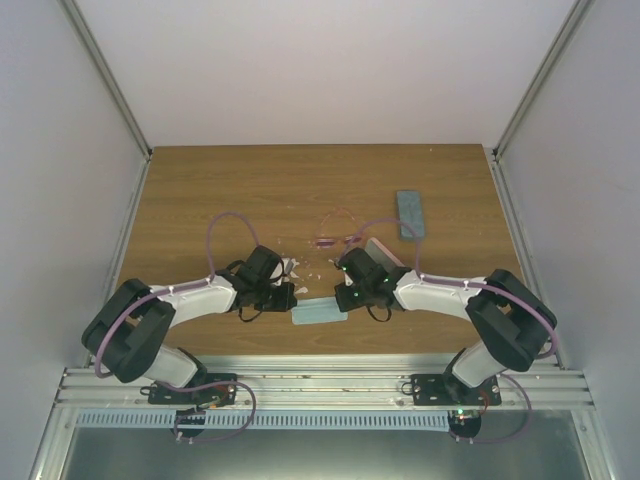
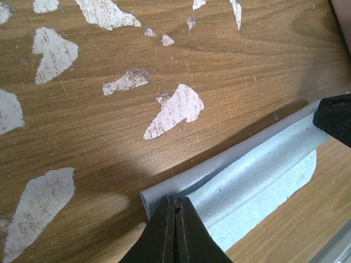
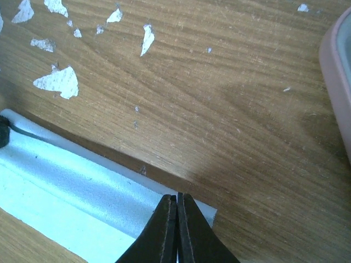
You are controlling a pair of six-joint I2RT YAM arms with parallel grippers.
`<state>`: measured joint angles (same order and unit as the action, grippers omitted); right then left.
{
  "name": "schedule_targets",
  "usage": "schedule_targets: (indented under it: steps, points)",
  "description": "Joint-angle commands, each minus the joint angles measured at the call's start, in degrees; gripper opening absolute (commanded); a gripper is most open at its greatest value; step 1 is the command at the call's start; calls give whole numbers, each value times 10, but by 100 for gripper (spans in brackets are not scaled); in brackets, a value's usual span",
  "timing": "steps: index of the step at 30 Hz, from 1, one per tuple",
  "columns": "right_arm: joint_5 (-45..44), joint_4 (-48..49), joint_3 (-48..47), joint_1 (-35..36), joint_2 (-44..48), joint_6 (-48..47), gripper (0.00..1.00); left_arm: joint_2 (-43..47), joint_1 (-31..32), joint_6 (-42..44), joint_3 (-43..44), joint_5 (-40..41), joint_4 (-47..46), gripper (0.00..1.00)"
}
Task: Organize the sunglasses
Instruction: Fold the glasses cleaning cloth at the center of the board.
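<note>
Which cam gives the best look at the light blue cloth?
Left wrist: the light blue cloth fills the lower right, with its fold ridge and both pinched ends visible and the left gripper shut on it. Right wrist shows it washed out and cropped, at the right gripper. Top external shows only a small strip between the grippers.

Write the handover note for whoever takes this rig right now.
Left claw: shut on one end of the light blue cloth.
Right claw: shut on the other end.
Pink sunglasses: loose on the table beyond both claws, near the pink case; blue-grey case further right.
Dark pair: not visible.
Done: no sunglasses seen put away.
To do: put that pair away, at least.
</note>
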<state>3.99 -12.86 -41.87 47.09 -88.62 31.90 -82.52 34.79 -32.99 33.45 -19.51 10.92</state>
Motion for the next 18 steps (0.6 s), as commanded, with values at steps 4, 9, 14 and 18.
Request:
schedule_targets:
  steps: [4,9,14,18]
  points:
    - [9,-3,13,7,-3,-4,2,-10,4,-2,8,9,-14,0]
    - [77,12,24,6,2,-26,13,-17,4,5,8,-34,-19,4]
    - [146,39,50,6,31,-28,29,-10,4,13,-9,-93,-30,20]
    - [149,21,60,6,51,-26,31,20,4,14,-21,-106,-13,28]
